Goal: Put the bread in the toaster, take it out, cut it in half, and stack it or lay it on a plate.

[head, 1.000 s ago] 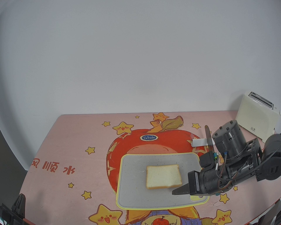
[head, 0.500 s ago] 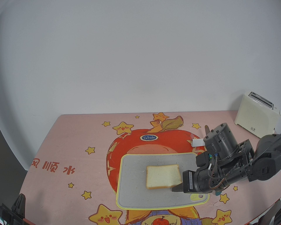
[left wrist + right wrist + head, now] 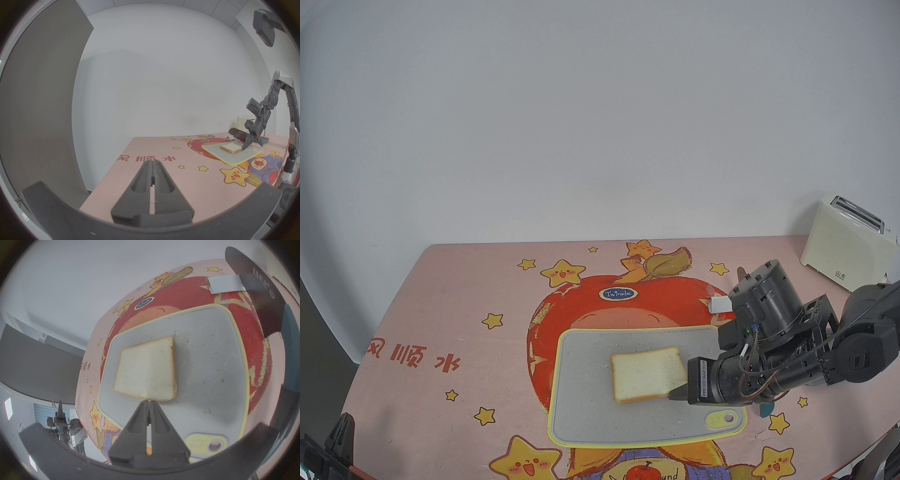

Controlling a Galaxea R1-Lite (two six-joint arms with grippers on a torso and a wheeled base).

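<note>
Head view: bread (image 3: 647, 374) lying flat in middle of cutting board (image 3: 581, 400); right gripper (image 3: 677, 394) pinched closed, tip touching bread's edge.
Left wrist view: left gripper (image 3: 152, 165) pinched closed, holding nothing, hanging far from cutting board.
Right wrist view: closed tip touching bread on cutting board.

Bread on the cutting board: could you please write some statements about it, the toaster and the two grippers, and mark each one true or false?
1. The bread lies flat on the grey cutting board. True.
2. The bread is already cut into two halves. False: it is one whole slice.
3. The right gripper has its fingers shut, with their tip at the bread's edge. True.
4. The toaster stands on the cutting board beside the bread. False: it stands off the board, far to the right.
5. The left gripper holds the bread. False: its fingers are shut on nothing, far from the board.
</note>
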